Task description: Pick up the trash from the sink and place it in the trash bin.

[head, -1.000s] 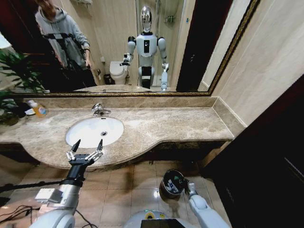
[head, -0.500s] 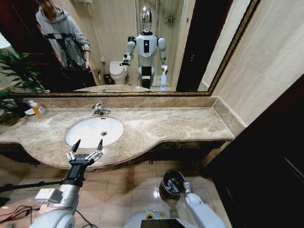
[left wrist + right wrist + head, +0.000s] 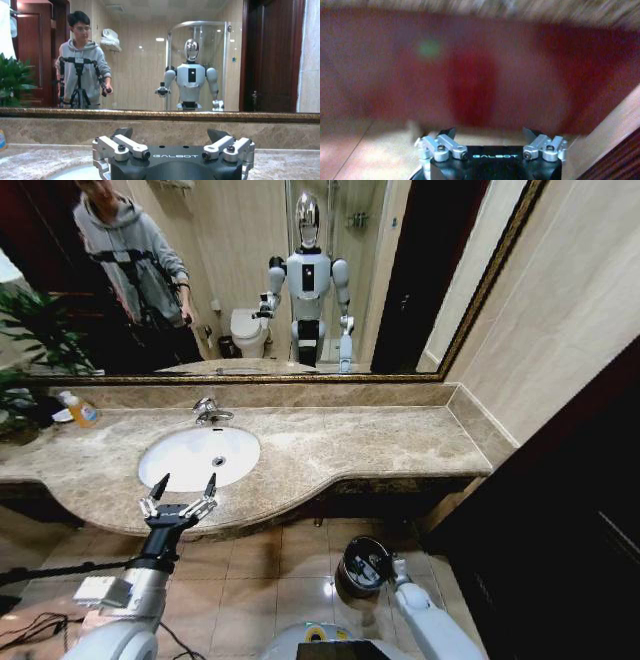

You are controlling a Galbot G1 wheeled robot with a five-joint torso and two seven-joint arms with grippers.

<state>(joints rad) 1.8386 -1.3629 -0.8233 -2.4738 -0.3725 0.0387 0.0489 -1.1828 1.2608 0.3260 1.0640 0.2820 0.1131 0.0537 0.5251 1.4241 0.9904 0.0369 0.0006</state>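
The white oval sink (image 3: 185,450) with its chrome faucet (image 3: 210,411) is set in the beige marble countertop (image 3: 360,442). My left gripper (image 3: 186,482) hovers open at the counter's front edge, just before the basin, with nothing between its fingers; the left wrist view shows it (image 3: 170,133) facing the mirror. The dark round trash bin (image 3: 362,564) stands on the tiled floor under the counter. My right gripper (image 3: 397,568) hangs low beside the bin's right rim, and in the blurred right wrist view it (image 3: 490,133) is open and empty. The trash is visible inside the bin.
An orange-labelled soap bottle (image 3: 80,412) stands at the counter's far left by a green plant (image 3: 30,345). A dark wooden panel (image 3: 570,510) closes off the right side. A gold-framed mirror (image 3: 250,280) spans the wall behind the counter. Cables (image 3: 30,620) lie on the floor at left.
My right arm has swayed slightly left and back beside the trash bin. The left arm and everything on the counter have stayed still.
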